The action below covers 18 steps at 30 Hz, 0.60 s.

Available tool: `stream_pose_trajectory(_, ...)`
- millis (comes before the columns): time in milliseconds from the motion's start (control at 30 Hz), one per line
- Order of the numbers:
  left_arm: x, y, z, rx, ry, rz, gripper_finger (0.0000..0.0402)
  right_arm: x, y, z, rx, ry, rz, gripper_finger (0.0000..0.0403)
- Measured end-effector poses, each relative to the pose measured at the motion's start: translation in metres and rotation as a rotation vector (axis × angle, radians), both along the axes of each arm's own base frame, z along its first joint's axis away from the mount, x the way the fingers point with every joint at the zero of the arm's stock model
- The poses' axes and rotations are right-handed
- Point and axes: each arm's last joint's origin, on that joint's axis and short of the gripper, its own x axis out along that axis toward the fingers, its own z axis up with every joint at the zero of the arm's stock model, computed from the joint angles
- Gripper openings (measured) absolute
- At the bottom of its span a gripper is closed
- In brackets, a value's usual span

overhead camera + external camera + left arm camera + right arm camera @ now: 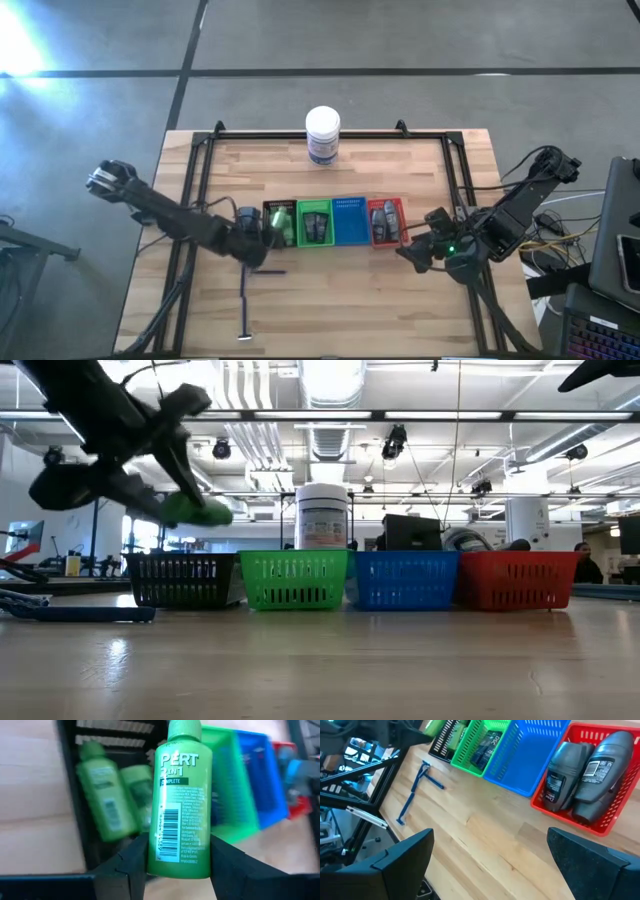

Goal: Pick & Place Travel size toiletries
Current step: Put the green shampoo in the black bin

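High view: left gripper [262, 236] sits at the black tray's [268, 208] 9 o'clock edge; 4 trays total, 2 blue sticks [247, 300] at 6.

Left wrist view: fingers clamped on 1 green bottle [181, 800]; 2 more already in black. Imo center it over the tray b4 letting go.

Right wrist view: right gripper [490, 865] spread apart, idle by the red tray [615, 820], 2 grey tubes [580, 775] inside.

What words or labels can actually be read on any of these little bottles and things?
"PERT", "2 in 1", "COMPLETE": on the green bottle held in the left gripper.
Barcode and fine print below: too small to read.
Grey bottles in the red basket: labels blurred.
White jar: label unreadable.
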Motion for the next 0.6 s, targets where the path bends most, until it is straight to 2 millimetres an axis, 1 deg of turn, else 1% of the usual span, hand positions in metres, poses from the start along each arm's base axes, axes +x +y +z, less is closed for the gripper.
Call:
stream_pose_trajectory(167,0.004,0.016,-0.008,-0.033,0.040,0.053,0.0170,0.000,0.000,0.000,0.006,-0.001,-0.007,0.0386)
stream_pose_trajectory(333,0.008,0.026,-0.012,-0.052,0.059,0.088,0.0171,0.000,0.000,-0.001,0.010,-0.003,-0.018,0.0386)
stream_pose_trajectory(600,0.012,0.024,-0.022,-0.104,0.122,0.055,0.0174,0.000,0.000,-0.002,0.007,-0.001,-0.018,0.0386)
